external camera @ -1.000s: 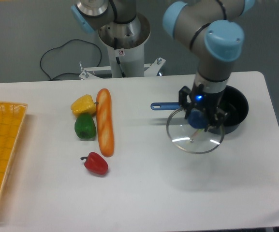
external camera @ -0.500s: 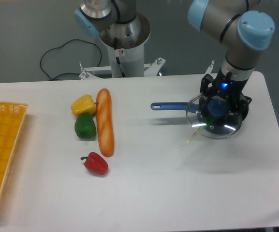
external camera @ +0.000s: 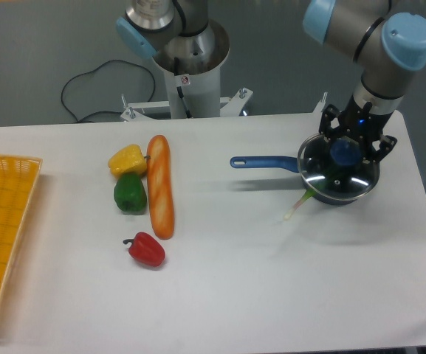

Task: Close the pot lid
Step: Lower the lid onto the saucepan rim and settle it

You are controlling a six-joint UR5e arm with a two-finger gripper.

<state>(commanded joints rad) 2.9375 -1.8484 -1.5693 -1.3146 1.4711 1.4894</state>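
While the arm reaches down at the right end of the white desk [external camera: 235, 295], the gripper [external camera: 345, 153] stands over the pot [external camera: 338, 193], its fingers clenched on the blue knob of the pot lid [external camera: 339, 177]; the glass lid lies over the pot's mouth, roughly level, its metal rim matching the dark rim beneath, though whether it sits fully seated cannot be told; the pot's blue handle [external camera: 263, 162] points left across the desk; a thin pale-green streak lies on the desk just left of the pot's base; well apart to the left, a long bread loaf [external camera: 160, 186] lies lengthwise, with a yellow pepper [external camera: 126, 159] and a green pepper [external camera: 130, 193] touching its left side and a red pepper [external camera: 147, 249] near its lower end; a yellow basket [external camera: 2, 221] sits at the far left edge.
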